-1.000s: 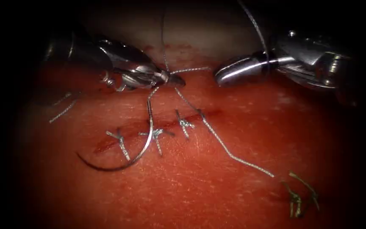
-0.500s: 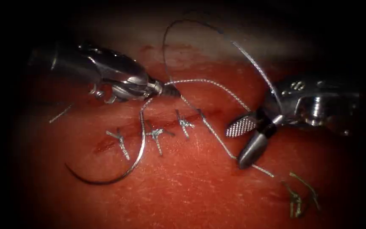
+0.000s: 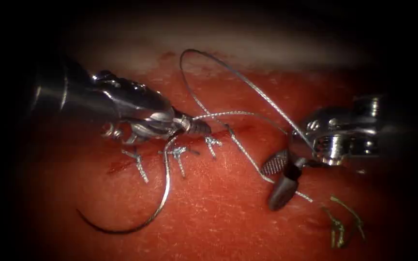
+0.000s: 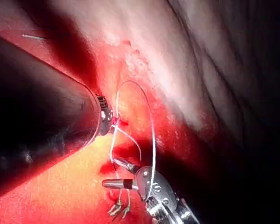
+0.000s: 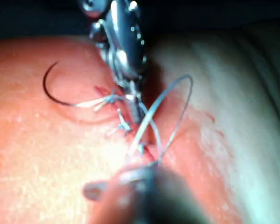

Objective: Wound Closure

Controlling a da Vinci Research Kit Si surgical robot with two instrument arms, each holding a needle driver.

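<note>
Both tools low: left hand (image 3: 197, 127) grips needle (image 3: 163, 193), right hand (image 3: 280, 176) spread

A: What can't you make out here?

B: In the endoscope view the left pincer (image 3: 197, 127) covers the spot where the needle (image 3: 163, 195) meets the thread (image 3: 238, 79), so I cannot tell which of the two it clamps.

A: And the right pincer (image 3: 280, 178)?

B: Its shaft fades into the dark rim. In the right wrist view it is a blurred mass (image 5: 130, 184), its tips unreadable.

A: The stitches?

B: The stitch knots (image 3: 177, 153) are too small to count their throws. In the left wrist view the left arm's shaft (image 4: 42, 135) hides most of the cut.
</note>
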